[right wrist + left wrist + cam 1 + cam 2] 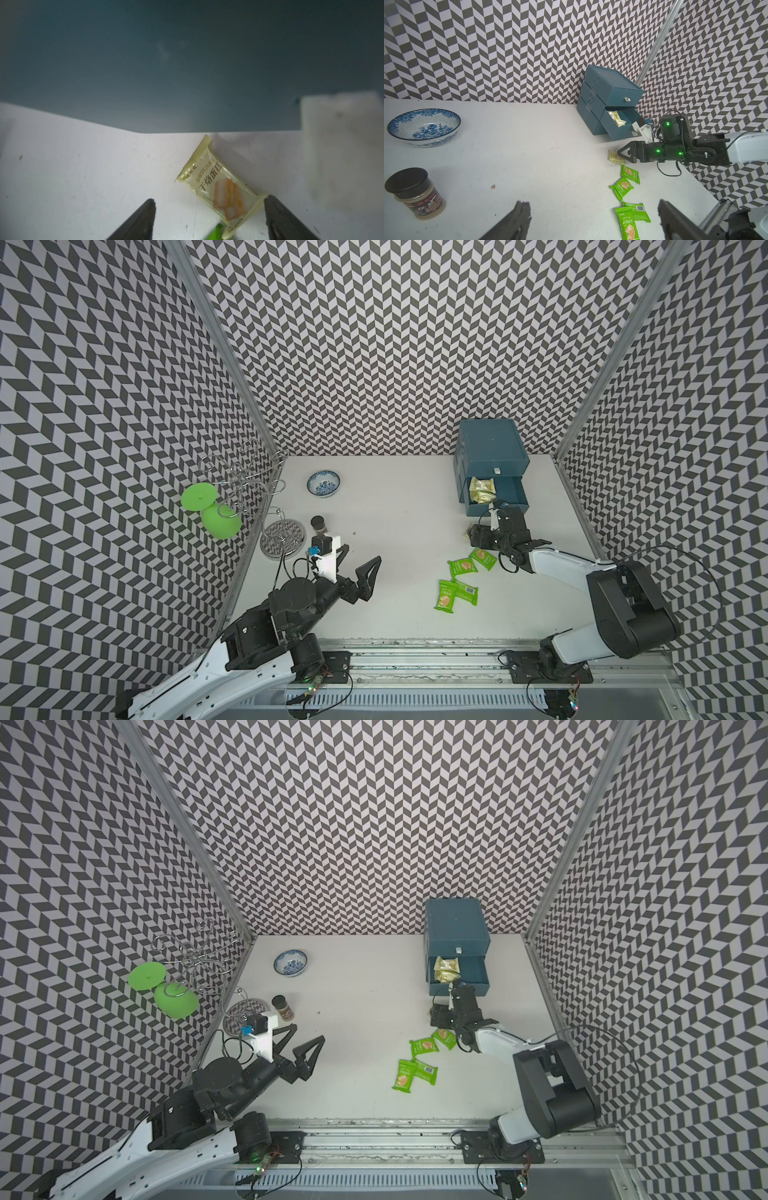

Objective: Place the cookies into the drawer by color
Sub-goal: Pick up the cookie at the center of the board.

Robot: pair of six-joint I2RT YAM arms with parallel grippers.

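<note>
Plainly the sorting is partway done: the blue drawer unit (490,443) stands at the far side of the tabletop (395,510) with its middle drawer (616,131) pulled out, and several pale yellow packets (480,490) lie inside it. The top drawer is shut, so what it holds cannot be told, and no black packets show anywhere in the views. One more yellow packet (218,185) lies flat on the tabletop just in front of the unit. The right claw (209,199) is down over it with its jaws spread wide, the packet between them and one finger tip touching the packet's crimped end, so nothing is gripped yet. I judge the step in hand to be picking up this last loose yellow packet, which then has to go into the open drawer with the others. Four green packets (462,566) lie in a loose cluster on the tabletop nearer the robot, two of them overlapping, and none has been put away; they look to need a drawer of their own. The left claw (363,552) hangs wide open and empty over the tabletop near the brown spice jar (319,524), well apart from all the cookies.
</note>
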